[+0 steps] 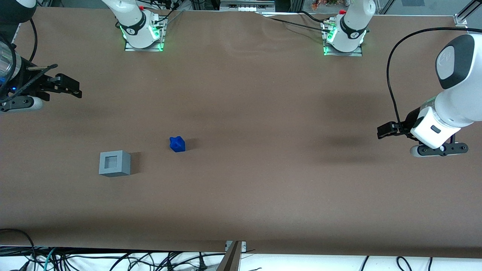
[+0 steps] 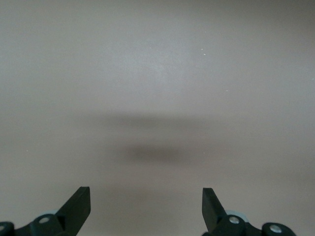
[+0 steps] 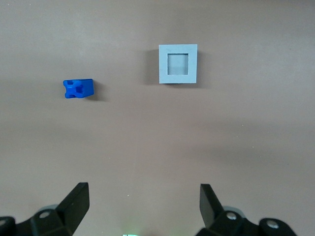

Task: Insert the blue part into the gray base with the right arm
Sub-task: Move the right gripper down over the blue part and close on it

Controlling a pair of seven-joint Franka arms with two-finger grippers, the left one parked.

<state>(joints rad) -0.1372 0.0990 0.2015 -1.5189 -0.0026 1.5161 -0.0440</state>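
Nearest the front camera sits the gray base [image 1: 115, 163] on the brown bench [image 1: 263, 195], its recess bare; the blue part [image 1: 177, 144] lies near it, slightly farther from the camera and apart from it; the right arm [image 1: 7, 71] holds its hand [image 1: 69, 87] aloft at the working arm's end of the bench, well apart from both pieces. From the right wrist, the hand [image 3: 142, 202] shows its fingers [image 3: 76, 199] spread wide, gripping nothing; the blue part [image 3: 78, 89] and gray base [image 3: 177, 64] lie separate below; nothing seems done yet: reaching, grasping, carrying and inserting all remain.
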